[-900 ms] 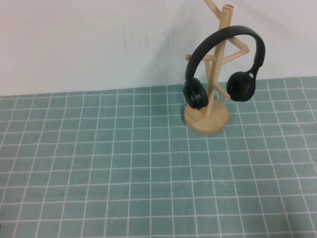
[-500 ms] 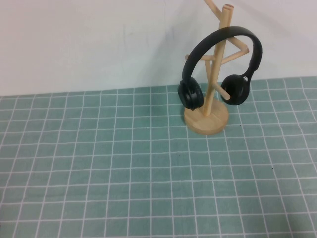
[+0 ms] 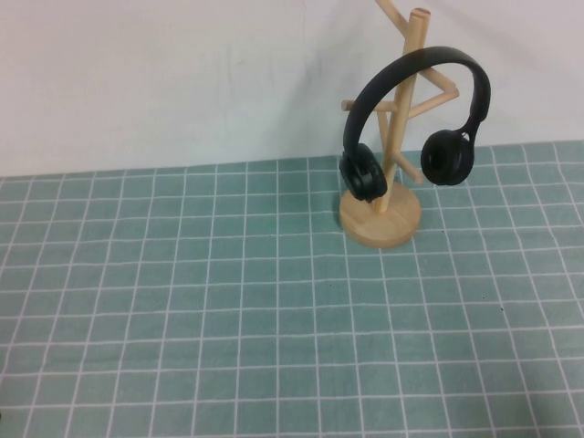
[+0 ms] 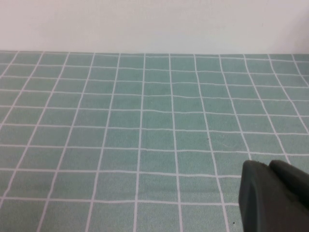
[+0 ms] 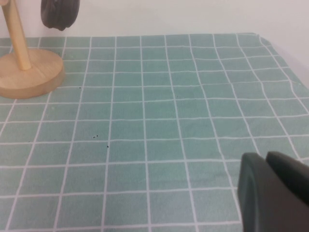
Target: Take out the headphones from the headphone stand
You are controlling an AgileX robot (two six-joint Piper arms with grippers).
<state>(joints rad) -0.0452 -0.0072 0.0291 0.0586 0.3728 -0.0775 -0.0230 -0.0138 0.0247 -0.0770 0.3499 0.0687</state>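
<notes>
The black headphones (image 3: 363, 173) hang by their headband over a peg of the light wood headphone stand (image 3: 383, 224) at the far right of the table. One ear cup hangs on each side of the pole, just above the round base. In the right wrist view I see the stand's base and pole (image 5: 28, 73) and one ear cup (image 5: 59, 13), far off. My right gripper (image 5: 265, 160) is shut and empty, low over the cloth. My left gripper (image 4: 268, 166) is shut and empty over bare cloth. Neither gripper shows in the high view.
A green cloth with a white grid (image 3: 228, 301) covers the table. A white wall (image 3: 182, 73) stands right behind the stand. The cloth's far right edge shows in the right wrist view (image 5: 277, 48).
The headphones swing on the peg: the ear cups went left half a second ago and are now back to the right. Nothing holds them.
</notes>
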